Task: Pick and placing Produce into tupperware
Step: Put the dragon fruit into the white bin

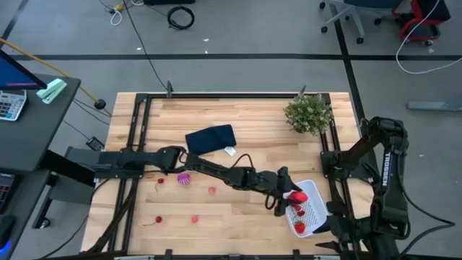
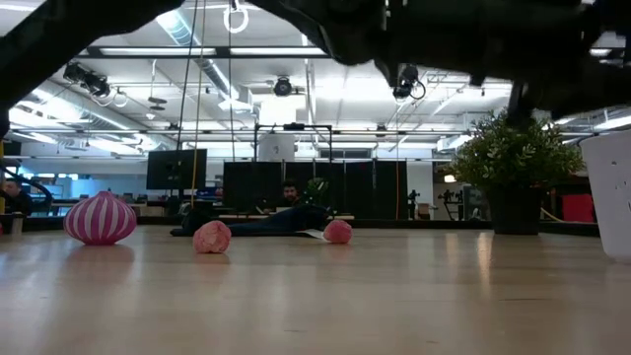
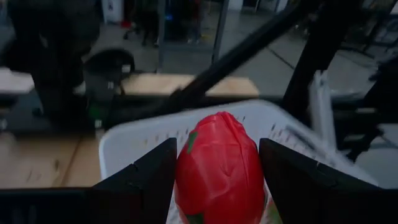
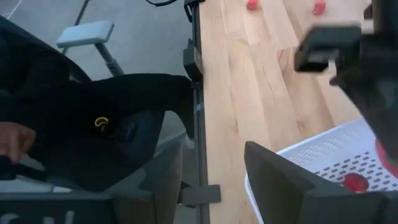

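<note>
My left tool [image 1: 286, 196] hangs over the container [image 1: 312, 210] at the table's [image 1: 245, 123] right; plant [image 1: 309, 113] behind it, cloth [image 1: 210, 139] mid-table.

Bright overhead ceiling strips [image 2: 148, 51], soft tabletop shadows, blurred wrist-view foregrounds.

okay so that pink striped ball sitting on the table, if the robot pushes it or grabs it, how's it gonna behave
The pink striped ball looks round with a small footprint, so a push would probably roll it. Its ribbed surface may give fingers some purchase. It looks like a light toy, though that is a guess.
</note>
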`<control>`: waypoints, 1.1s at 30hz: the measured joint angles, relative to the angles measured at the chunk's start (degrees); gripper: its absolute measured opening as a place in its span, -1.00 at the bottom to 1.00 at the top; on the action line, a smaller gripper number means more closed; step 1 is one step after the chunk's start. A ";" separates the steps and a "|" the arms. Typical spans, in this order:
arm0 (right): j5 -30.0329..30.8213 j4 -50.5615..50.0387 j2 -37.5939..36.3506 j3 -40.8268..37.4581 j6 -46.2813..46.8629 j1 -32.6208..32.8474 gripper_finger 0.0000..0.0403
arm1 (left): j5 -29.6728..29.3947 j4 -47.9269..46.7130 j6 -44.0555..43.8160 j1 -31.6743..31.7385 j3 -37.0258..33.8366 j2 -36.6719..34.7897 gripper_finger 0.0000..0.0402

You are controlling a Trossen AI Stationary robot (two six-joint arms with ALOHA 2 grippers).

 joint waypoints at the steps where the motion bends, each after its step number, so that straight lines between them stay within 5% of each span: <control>1: -0.04 -0.02 0.00 0.00 0.00 0.00 -0.09 | 0.08 -0.47 -0.01 0.08 0.15 0.47 0.15; 19: -0.07 -0.03 0.00 0.00 -0.09 0.00 -0.09 | 0.60 -6.05 2.94 0.99 0.45 0.39 0.15; 25: -0.06 -0.02 0.00 0.00 -0.09 0.00 -0.09 | 10.38 -9.97 -1.24 2.60 0.52 0.18 0.15; 33: -0.06 -0.02 0.00 0.00 -0.09 0.00 -0.09 | 11.07 -13.39 0.81 3.39 0.48 -0.26 0.15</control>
